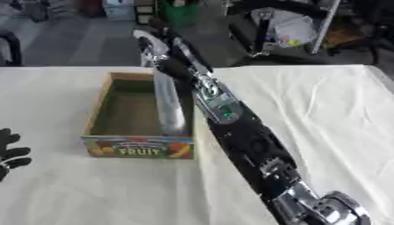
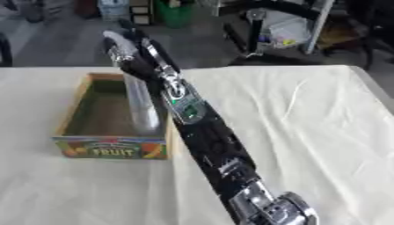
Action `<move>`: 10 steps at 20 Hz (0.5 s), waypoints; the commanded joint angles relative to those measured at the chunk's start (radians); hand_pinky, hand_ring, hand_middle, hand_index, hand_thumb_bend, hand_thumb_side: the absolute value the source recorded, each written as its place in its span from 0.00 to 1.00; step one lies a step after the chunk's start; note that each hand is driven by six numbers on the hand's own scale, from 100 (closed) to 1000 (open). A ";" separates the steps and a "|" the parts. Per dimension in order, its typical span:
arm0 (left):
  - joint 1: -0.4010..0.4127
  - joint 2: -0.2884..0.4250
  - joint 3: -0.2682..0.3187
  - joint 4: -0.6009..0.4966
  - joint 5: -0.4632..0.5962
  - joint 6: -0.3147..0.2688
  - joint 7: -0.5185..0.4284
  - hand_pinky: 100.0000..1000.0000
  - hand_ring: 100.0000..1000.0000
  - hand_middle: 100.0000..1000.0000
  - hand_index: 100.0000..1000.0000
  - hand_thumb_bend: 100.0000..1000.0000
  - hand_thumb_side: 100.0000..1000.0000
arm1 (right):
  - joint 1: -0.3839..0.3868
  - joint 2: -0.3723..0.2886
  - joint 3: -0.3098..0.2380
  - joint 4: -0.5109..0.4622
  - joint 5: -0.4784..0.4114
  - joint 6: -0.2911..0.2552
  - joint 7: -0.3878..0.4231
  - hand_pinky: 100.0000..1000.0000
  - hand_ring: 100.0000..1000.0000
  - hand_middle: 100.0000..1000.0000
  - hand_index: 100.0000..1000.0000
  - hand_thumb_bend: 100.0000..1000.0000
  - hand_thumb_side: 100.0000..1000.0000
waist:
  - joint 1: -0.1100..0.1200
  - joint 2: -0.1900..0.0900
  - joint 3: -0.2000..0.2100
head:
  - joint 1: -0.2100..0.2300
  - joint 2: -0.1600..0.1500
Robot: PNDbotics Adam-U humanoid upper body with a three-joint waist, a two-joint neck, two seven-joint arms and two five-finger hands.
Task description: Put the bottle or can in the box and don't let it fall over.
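We log the placing step as under way. Our right arm runs diagonally from the lower right corner up to the shallow brown cardboard box with a printed fruit label on its near wall. The box sits on the table covered in white cloth, left of centre.

The tall, slim, clear-to-silver bottle stands upright inside the box, against the right-hand wall, its base near the front right corner. From the left eye view the base appears to be at or near the box floor; we cannot tell whether it actually rests there.

Our right hand is at the top of the bottle, with fingers opened at the upper end. We read this as letting go of the bottle, though the wrist hides much of the contact.

Our left hand shows only at the left edge of the left eye view, held idle above the cloth with fingers spread, well apart from the box.

Judgement: the bottle is in the box and being released. The next move calls for drawing the open hand straight away from the bottle. A tall narrow bottle tips easily, and any sideways drag at its top would topple it.
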 commanded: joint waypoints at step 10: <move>0.018 0.020 0.023 -0.009 -0.005 -0.004 0.022 0.62 0.61 0.66 0.77 0.45 0.64 | 0.021 -0.204 -0.031 -0.245 -0.162 0.012 -0.132 0.91 1.00 0.96 1.00 0.10 0.39 | -0.008 -0.043 -0.061 | 0.057 0.017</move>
